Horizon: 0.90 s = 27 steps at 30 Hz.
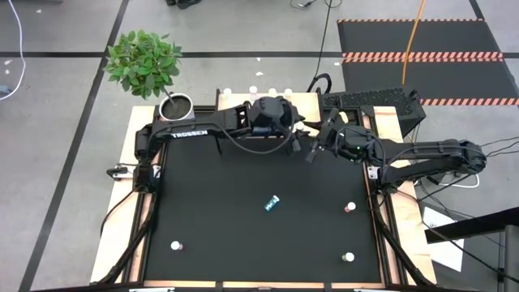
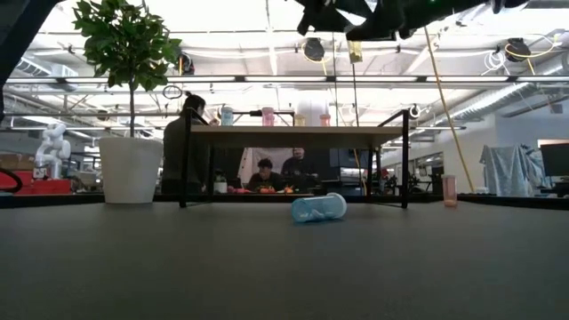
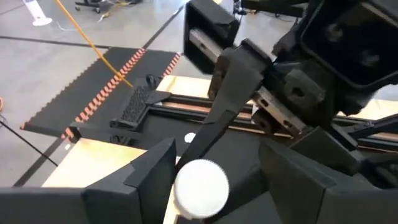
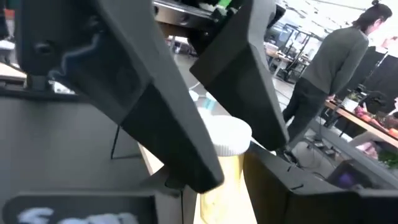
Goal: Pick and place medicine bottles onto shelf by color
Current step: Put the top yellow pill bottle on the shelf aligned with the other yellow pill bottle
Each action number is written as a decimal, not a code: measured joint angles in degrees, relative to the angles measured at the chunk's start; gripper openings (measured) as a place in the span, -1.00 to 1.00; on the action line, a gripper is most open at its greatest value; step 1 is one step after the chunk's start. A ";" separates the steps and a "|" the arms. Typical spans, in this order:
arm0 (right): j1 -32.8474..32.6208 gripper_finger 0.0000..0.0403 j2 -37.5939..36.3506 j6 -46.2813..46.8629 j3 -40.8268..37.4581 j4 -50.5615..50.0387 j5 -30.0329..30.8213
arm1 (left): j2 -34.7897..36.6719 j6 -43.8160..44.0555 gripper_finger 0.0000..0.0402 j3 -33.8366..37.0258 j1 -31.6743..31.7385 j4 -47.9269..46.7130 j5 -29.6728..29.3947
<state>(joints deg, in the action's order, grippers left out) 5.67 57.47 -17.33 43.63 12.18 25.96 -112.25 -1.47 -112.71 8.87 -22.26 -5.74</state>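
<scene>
Both grippers meet high above the table's far middle, in front of the wooden shelf [image 2: 293, 133]. My right gripper [image 1: 314, 151] is shut on a yellow medicine bottle [image 2: 356, 52] with a white cap [image 3: 200, 188]. My left gripper [image 1: 298, 139] is open, with a finger on each side of that cap; whether one touches it does not show. A teal bottle [image 1: 272, 203] lies on its side mid-table. A pink one [image 1: 349, 208] stands on its base at the right. Two more stand near the front [image 1: 175, 244] [image 1: 348, 257]. Several bottles stand on the shelf top [image 2: 268, 116]. My right gripper pinches the yellow bottle's body [image 4: 224, 180] just under the cap, between its two fingers. The fingers lie about level and come from the table's right side. The bottle stands upright in the hold, lifted well clear of the table and well above the shelf top.
A plant in a white pot [image 1: 174, 104] stands at the table's far left corner beside the shelf. People [image 2: 191, 142] are in the room behind the table. The black table top [image 1: 227, 211] between the scattered bottles is bare.
</scene>
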 joint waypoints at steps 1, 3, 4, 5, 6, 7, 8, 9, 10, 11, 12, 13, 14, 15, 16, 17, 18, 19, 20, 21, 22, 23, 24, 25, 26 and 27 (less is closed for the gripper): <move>0.00 -0.48 0.00 -0.29 -0.04 -0.06 0.61 | -0.04 0.08 0.12 0.00 0.14 -0.09 0.04; 0.00 -0.48 -0.04 -0.40 -0.04 0.05 1.19 | -0.04 0.08 0.08 0.00 0.33 -0.30 -0.06; 0.00 -0.48 -0.08 -0.45 -0.04 0.18 1.32 | -0.04 0.12 0.06 0.00 0.46 -0.25 -0.04; 0.00 -0.48 -0.09 -0.43 -0.04 0.22 1.50 | -0.04 0.11 0.04 0.00 0.50 -0.27 -0.09; 0.00 -0.48 -0.05 -0.39 -0.04 0.27 2.07 | -0.04 0.10 0.01 0.00 0.51 -0.34 -0.33; 0.00 -0.48 -0.04 -0.38 -0.04 0.27 2.57 | -0.04 0.10 -0.01 0.00 0.61 -0.40 -0.60; 0.00 -0.48 -0.06 -0.38 -0.04 0.28 2.72 | -0.04 0.10 -0.03 0.00 0.68 -0.44 -0.91; 0.00 -0.48 -0.07 -0.38 -0.04 0.45 2.79 | -0.04 0.12 -0.04 0.00 0.74 -0.44 -1.14; 0.01 -0.48 -0.07 -0.41 -0.03 0.59 2.81 | -0.04 0.12 -0.06 0.00 0.80 -0.44 -1.24; 0.04 -0.48 -0.07 -0.57 -0.04 0.67 2.89 | -0.04 0.20 -0.07 0.00 0.88 -0.44 -1.30; 0.04 -0.48 -0.07 -0.79 -0.04 0.70 2.99 | -0.04 0.23 -0.07 0.00 0.87 -0.47 -1.34; 0.04 -0.48 -0.07 -0.85 -0.04 0.73 3.05 | -0.04 0.26 -0.08 0.00 0.87 -0.49 -1.37; 0.04 -0.48 -0.08 -0.94 -0.04 0.76 3.05 | -0.04 0.33 -0.09 0.00 0.87 -0.54 -1.41; 0.09 -0.48 -0.07 -0.97 -0.03 0.86 3.07 | -0.04 0.44 -0.10 0.00 0.87 -0.55 -1.48; 0.22 -0.48 -0.09 -1.06 -0.04 0.94 3.04 | -0.04 0.46 -0.11 0.00 0.87 -0.56 -1.56; 0.33 -0.48 -0.09 -1.22 -0.04 1.09 2.98 | -0.04 0.47 -0.13 0.00 0.87 -0.54 -1.64; 0.40 -0.48 -0.09 -1.33 -0.04 1.19 2.92 | -0.04 0.50 -0.16 0.00 0.91 -0.54 -1.83; 0.52 -0.48 -0.09 -1.39 -0.03 1.27 2.90 | -0.04 0.54 -0.19 0.00 1.00 -0.57 -1.85; 0.72 -0.48 -0.09 -1.39 -0.02 1.28 2.83 | -0.04 0.75 -0.23 0.00 1.11 -0.58 -1.87; 0.85 -0.48 -0.09 -1.39 -0.04 1.30 2.83 | -0.04 1.01 -0.26 0.00 1.21 -0.58 -1.87; 1.02 -0.48 -0.11 -1.39 -0.03 1.30 2.79 | -0.04 1.20 -0.30 0.00 1.24 -0.57 -1.92; 1.14 -0.48 -0.25 -1.40 -0.04 1.24 2.75 | -0.04 1.37 -0.34 0.00 1.32 -0.55 -1.88; 1.27 -0.48 -0.38 -1.57 -0.04 1.21 2.68 | -0.04 1.43 -0.37 0.00 1.39 -0.44 -1.85; 1.39 -0.48 -0.43 -1.68 -0.04 1.32 2.60 | -0.04 1.46 -0.39 0.00 1.40 -0.32 -1.86; 1.40 -0.48 -0.44 -1.81 -0.03 1.57 2.58 | -0.04 1.56 -0.41 0.00 1.43 -0.22 -1.85; 1.40 -0.48 -0.44 -1.98 -0.04 1.72 2.62 | -0.04 1.57 -0.42 0.00 1.51 -0.14 -1.84</move>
<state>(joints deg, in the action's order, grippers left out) 7.07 57.04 -19.31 43.60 13.89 28.59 -112.29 0.10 -112.71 10.37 -22.40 -7.58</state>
